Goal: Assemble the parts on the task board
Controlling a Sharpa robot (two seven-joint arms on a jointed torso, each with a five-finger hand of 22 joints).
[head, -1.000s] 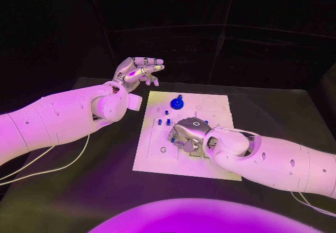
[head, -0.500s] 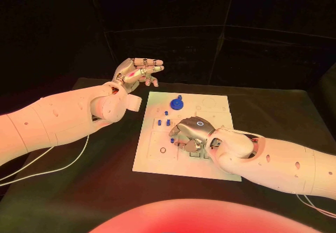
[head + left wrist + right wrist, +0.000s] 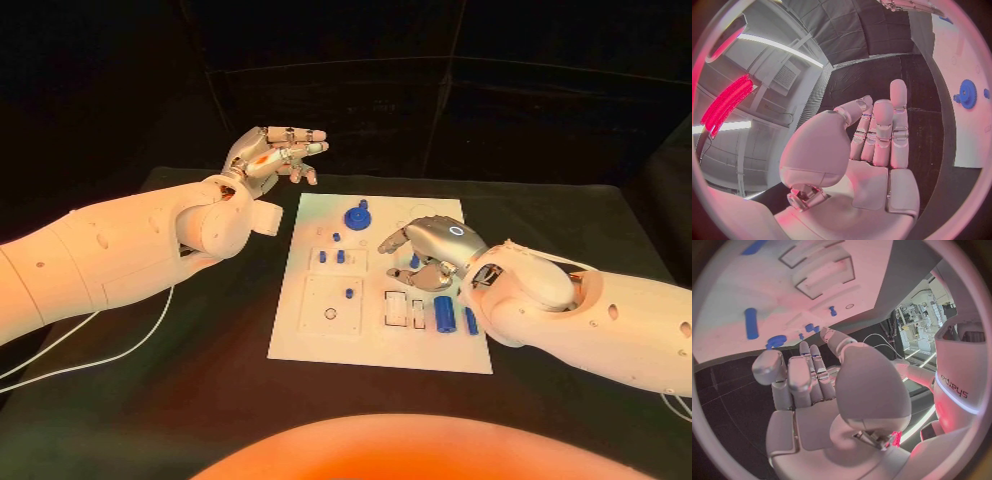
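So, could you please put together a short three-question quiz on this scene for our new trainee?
1. True or false: the left hand rests on the task board.
2. Which hand hovers over the board? A) left B) right
3. Fill in: the blue gear sits near the board's ___ edge.

Key: 1 false, it is raised beside the board, holding nothing. 2 B, the right hand. 3 far.

**Dark booth, lit ceiling**

A black tabletop point(image 3: 173, 400) stands before dark panelled walls point(image 3: 433, 110) framed by thin metal bars. In the left wrist view, a pale ceiling carries a long strip light point(image 3: 779, 47), a glowing red lamp point(image 3: 726, 102) and a square vent point(image 3: 786, 76).
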